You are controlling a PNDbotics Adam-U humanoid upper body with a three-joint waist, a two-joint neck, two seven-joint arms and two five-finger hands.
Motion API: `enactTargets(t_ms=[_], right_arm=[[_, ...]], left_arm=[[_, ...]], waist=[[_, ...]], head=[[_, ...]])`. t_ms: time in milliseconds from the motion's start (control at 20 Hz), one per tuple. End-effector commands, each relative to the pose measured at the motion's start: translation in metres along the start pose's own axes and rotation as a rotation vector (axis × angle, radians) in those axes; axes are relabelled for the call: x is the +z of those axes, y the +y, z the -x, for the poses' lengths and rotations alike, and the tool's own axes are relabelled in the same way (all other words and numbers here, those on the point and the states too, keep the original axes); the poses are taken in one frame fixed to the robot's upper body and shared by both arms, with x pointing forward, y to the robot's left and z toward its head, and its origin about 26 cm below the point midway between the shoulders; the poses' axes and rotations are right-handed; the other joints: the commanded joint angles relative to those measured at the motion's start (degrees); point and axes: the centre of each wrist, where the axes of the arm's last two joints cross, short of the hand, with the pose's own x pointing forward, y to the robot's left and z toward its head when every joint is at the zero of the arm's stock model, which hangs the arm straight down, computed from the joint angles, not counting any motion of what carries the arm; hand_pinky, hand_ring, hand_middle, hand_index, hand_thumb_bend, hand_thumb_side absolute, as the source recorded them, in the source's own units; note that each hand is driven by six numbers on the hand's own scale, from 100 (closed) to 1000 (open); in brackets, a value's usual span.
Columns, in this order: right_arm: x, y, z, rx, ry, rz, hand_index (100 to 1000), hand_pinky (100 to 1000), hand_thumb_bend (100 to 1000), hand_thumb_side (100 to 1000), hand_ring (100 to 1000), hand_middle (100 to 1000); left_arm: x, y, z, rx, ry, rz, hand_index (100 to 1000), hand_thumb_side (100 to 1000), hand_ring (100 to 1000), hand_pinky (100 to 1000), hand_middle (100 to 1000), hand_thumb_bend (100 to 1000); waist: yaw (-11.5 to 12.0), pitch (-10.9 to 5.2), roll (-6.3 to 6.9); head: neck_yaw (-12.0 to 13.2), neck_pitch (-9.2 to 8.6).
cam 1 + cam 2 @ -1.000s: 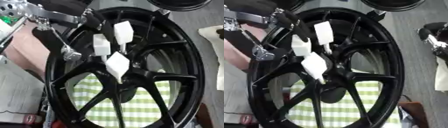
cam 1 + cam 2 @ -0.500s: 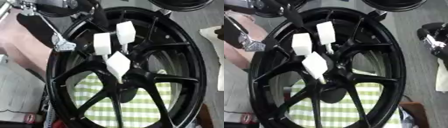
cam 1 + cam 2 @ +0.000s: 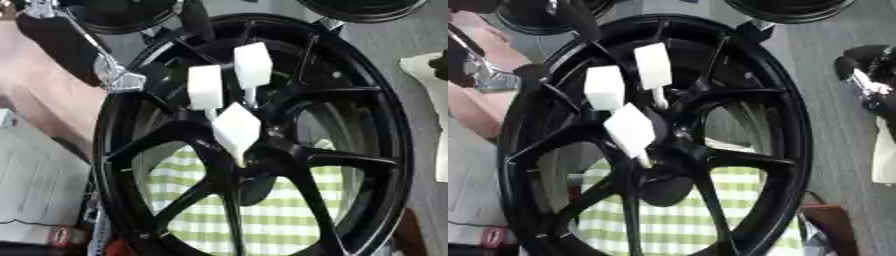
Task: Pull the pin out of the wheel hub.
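A large black wheel hub point(image 3: 367, 115) stands over a green checked cloth point(image 3: 262, 220). Three white pins with block-shaped heads stick out of its centre: one at the top point(image 3: 252, 65), one to its left point(image 3: 206, 87), and one lowest and nearest the middle point(image 3: 236, 127). My left hand point(image 3: 66, 47), black with a silver joint, is at the upper left, beside the rim and apart from the pins. At the right edge, well outside the rim, my right hand point(image 3: 868, 70) touches nothing.
Two more black wheels lie along the top edge point(image 3: 122, 15) point(image 3: 367, 7). A grey box point(image 3: 35, 190) sits at the left. A white object point(image 3: 429, 70) lies on the grey floor to the right, and a brown thing point(image 3: 833, 225) is at the lower right.
My left hand has drawn up, away from the rim's left side. The three pins stand as before.
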Motion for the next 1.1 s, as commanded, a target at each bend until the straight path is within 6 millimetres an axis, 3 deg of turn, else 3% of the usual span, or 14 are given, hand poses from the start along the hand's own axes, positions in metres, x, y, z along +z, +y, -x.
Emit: enactTargets(t_ms=[50, 200, 450, 850, 1100], right_arm=[[-0.002, -0.004, -0.008, 0.014, -0.023, -0.001, 664, 909, 328, 283, 812, 603], [-0.002, -0.004, -0.008, 0.013, -0.023, -0.002, 664, 909, 328, 283, 812, 603], [-0.002, -0.004, -0.008, 0.009, -0.021, 0.001, 664, 909, 325, 285, 812, 603], [-0.001, -0.004, -0.007, 0.003, -0.017, 0.003, 663, 909, 322, 286, 812, 603], [-0.001, -0.004, -0.006, 0.000, -0.017, 0.006, 663, 909, 321, 287, 812, 603]], left_arm=[[0.010, 0.004, 0.008, 0.006, 0.085, 0.017, 895, 753, 809, 883, 777, 433], [0.013, 0.000, 0.021, 0.051, 0.183, 0.026, 878, 824, 817, 903, 759, 480], [0.009, -0.005, 0.034, 0.103, 0.327, 0.017, 884, 814, 824, 908, 762, 606], [0.001, -0.007, 0.030, 0.102, 0.501, -0.022, 885, 800, 826, 899, 762, 587], [-0.009, -0.006, 0.016, 0.140, 0.517, -0.008, 887, 790, 826, 903, 764, 585]], waist=[[-0.10, -1.10, -0.10], [-0.02, -1.03, 0.10], [0.20, -1.16, 0.35], [0.60, -1.59, 0.55], [0.58, -1.76, 0.57]], head=[[-0.09, -0.55], [-0.11, -0.45], [-0.31, -0.23], [-0.45, -0.08], [-0.44, 0.21]])
